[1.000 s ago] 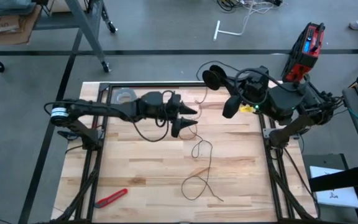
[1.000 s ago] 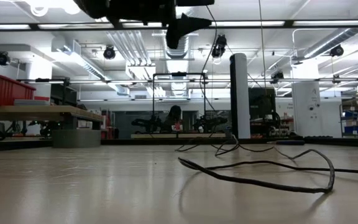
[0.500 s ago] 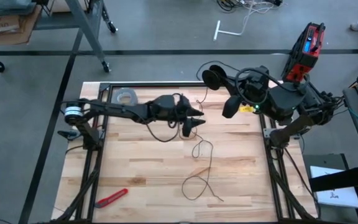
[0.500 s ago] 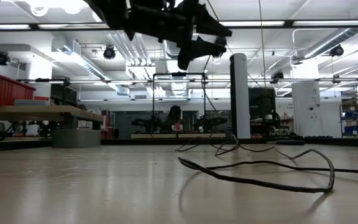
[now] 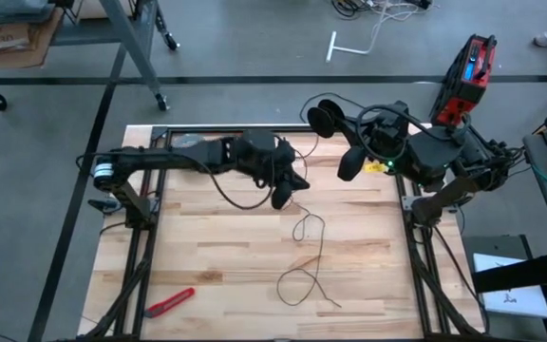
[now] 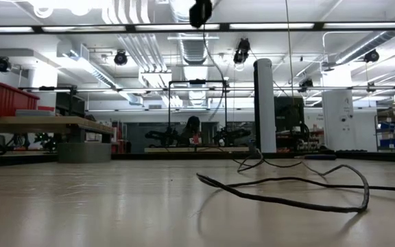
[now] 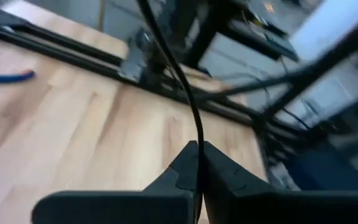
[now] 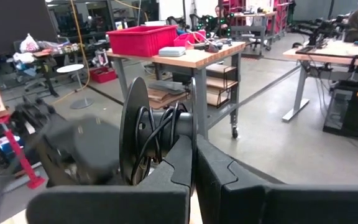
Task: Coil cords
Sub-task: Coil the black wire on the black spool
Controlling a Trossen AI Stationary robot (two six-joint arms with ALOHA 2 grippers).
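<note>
Cord [image 5: 304, 249]: thin, limp, light, snags easily | left gripper [image 7: 197, 163] pinches cord mid-run | right gripper [image 8: 194, 155] pinches reel [image 8: 143, 134] aloft; regrip near reel.

Readable text: none could be made out in any view.
White paper [image 5: 513, 297] by the table's right edge: dark marks showed on it, too small to read.
Red case [image 5: 467, 68] on the floor: no lettering was legible.
Red bin [image 8: 143, 38] on a far bench: it carried no label that could be read.
Room behind the table [image 6: 60, 206]: no signs or numbers were legible.
</note>
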